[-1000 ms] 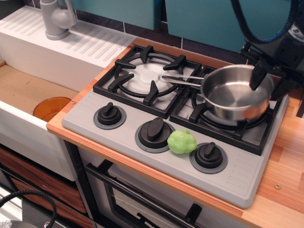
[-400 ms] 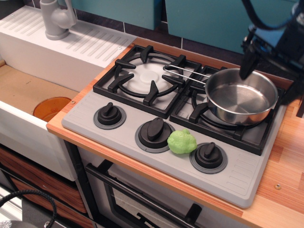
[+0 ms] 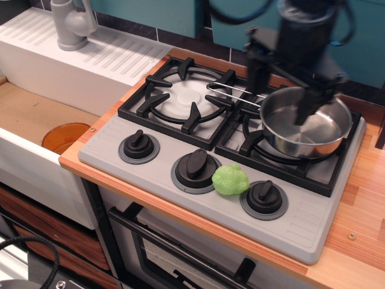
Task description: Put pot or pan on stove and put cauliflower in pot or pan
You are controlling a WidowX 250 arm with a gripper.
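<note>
Observation.image view: a steel pot point(image 3: 307, 127) sits on the right-hand burner grate of a grey stove point(image 3: 150, 165), its thin wire handle pointing toward 10 o'clock across the gap between the two grates. Above the pot, the robot's black gripper point(image 3: 283, 90) is blurred, its two fingers spread apart and holding nothing, one over the pot's handle and the other over its bowl. A light-green cauliflower point(image 3: 230, 180) lies on the stove's front panel at 7 o'clock from the pot, between the middle and right knobs and close against both. An orange disc point(image 3: 65, 136) rests in the sink point(image 3: 27, 114), well away at 9 o'clock.
</note>
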